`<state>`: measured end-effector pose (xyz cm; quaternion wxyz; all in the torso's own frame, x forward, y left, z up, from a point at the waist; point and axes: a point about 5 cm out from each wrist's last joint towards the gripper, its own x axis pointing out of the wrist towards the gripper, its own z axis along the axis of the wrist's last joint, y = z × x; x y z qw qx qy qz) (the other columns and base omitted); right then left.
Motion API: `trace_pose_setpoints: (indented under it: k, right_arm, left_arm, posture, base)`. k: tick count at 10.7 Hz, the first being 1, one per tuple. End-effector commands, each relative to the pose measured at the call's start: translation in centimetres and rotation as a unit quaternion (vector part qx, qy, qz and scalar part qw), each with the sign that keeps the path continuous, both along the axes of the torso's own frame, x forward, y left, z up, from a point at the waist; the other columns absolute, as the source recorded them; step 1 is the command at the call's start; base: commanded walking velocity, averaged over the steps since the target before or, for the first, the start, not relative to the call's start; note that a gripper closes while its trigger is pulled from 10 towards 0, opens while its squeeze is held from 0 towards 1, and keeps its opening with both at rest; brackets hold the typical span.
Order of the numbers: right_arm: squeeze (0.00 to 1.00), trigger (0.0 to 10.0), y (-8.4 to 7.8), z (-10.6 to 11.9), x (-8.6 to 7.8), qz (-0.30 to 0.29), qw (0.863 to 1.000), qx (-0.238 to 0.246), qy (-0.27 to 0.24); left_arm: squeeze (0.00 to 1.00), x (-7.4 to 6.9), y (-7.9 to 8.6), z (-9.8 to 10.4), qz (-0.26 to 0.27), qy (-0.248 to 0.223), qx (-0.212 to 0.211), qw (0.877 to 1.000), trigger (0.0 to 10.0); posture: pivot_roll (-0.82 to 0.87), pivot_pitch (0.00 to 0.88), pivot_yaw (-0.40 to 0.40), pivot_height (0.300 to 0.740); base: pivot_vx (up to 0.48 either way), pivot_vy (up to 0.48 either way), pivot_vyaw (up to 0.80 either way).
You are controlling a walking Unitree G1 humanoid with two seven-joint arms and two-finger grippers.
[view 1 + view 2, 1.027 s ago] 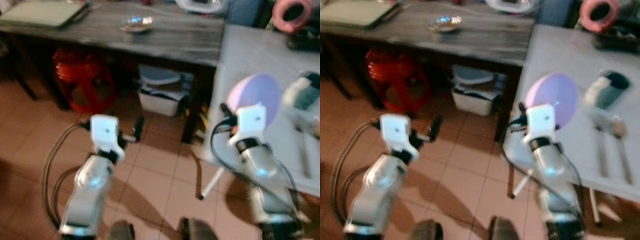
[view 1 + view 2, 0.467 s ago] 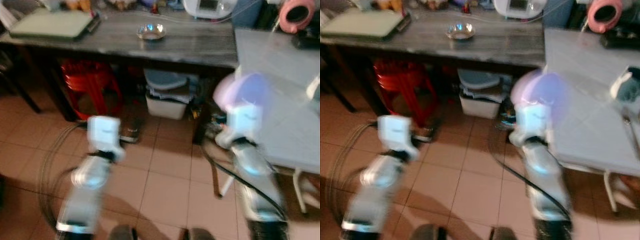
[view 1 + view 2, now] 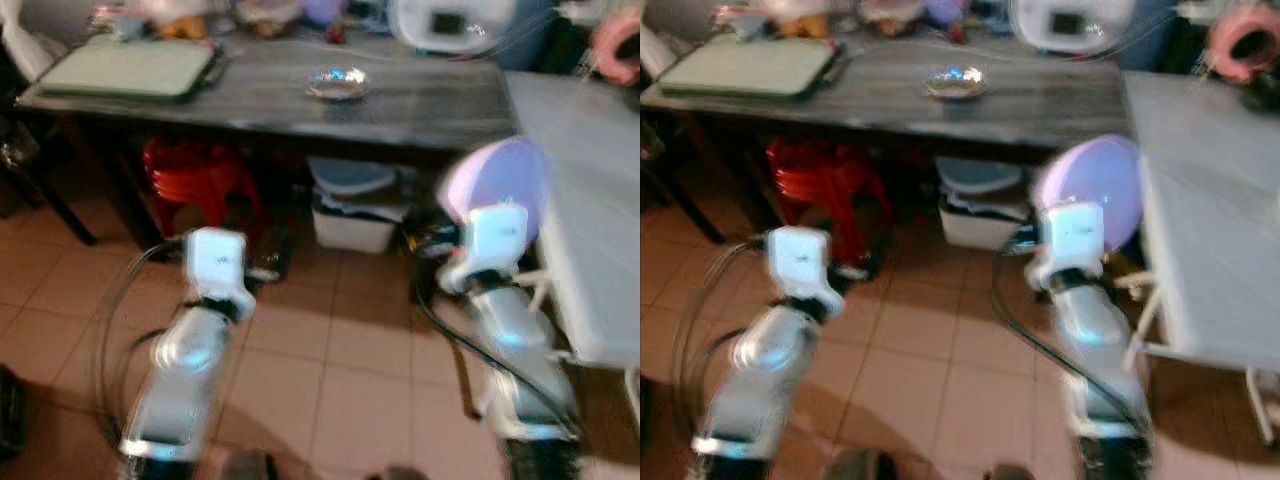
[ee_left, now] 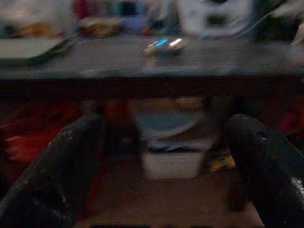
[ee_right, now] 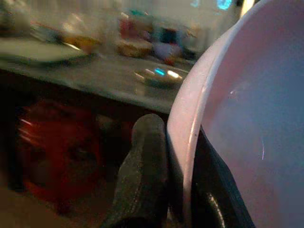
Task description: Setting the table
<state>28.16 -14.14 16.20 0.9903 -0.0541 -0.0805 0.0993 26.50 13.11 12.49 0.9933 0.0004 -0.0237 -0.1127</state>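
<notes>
- Leftmost, one green tray (image 3: 125, 68) lying flat at the far left end of the dark counter (image 3: 420, 105), out of the way of the work.
- Below it, one red stool (image 3: 195, 180) tucked under the counter, beside one white bin (image 3: 355, 215) on the tiled floor (image 3: 340, 380).
- Left gripper (image 4: 156, 156) held out low in front of the body, jaws spread wide with nothing between them; likely kept free for a second item.
- One small metal dish (image 3: 338, 84) resting mid-counter, well apart from both arms; possibly a table item not yet fetched.
- One white appliance (image 3: 450, 22) at the back of the counter, blurred.
- Right gripper (image 5: 175, 166) clamped on the rim of one lilac bowl (image 3: 497, 185), one finger (image 5: 145, 171) on each face, bowl carried on edge rather than flat, probably because only an edge pinch fits.
- Bowl held just beside the near edge of the pale table (image 3: 590, 250) at the right, not yet on it; set-down judged still to come.
- Rightmost, one pink object (image 3: 1243, 42) at the far corner, too blurred to name.
</notes>
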Motion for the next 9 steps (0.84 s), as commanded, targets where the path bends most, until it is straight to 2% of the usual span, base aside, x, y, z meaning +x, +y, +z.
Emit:
trace_pose_setpoints:
  k: [1, 4, 5, 9]
  right_arm:
    - [0.0, 10.0, -0.8, 0.7, 0.0, -0.009, 1.0, -0.004, -0.012]
    - [0.0, 10.0, -0.1, 0.4, 0.0, 0.002, 1.0, -0.001, -0.006]
    - [0.0, 10.0, 0.3, 0.6, 0.2, 0.009, 1.0, -0.002, -0.009]
    - [0.0, 10.0, 0.5, 1.1, 0.8, 0.014, 1.0, -0.006, -0.02]
  left_arm:
    - [0.0, 0.0, -0.6, 0.3, -0.008, -0.008, -0.002, 1.0, 10.0]
    - [0.0, 0.0, -0.8, 0.5, -0.012, -0.015, 0.012, 1.0, 10.0]
    - [0.0, 0.0, -0.7, 0.3, 0.003, -0.015, 0.037, 0.999, 10.0]
    - [0.0, 0.2, -1.0, 0.5, -0.008, -0.021, 0.031, 0.999, 10.0]
  posture:
    - [-0.04, 0.057, 0.024, 0.74]
    - [-0.03, 0.071, 0.022, 0.74]
    - [-0.03, 0.07, 0.026, 0.74]
    - [-0.03, 0.071, 0.034, 0.74]
  base:
    - [0.442, 0.0, 0.0]
    - [0.48, 0.0, 0.0]
    - [0.472, 0.0, 0.0]
    - [0.458, 0.0, 0.0]
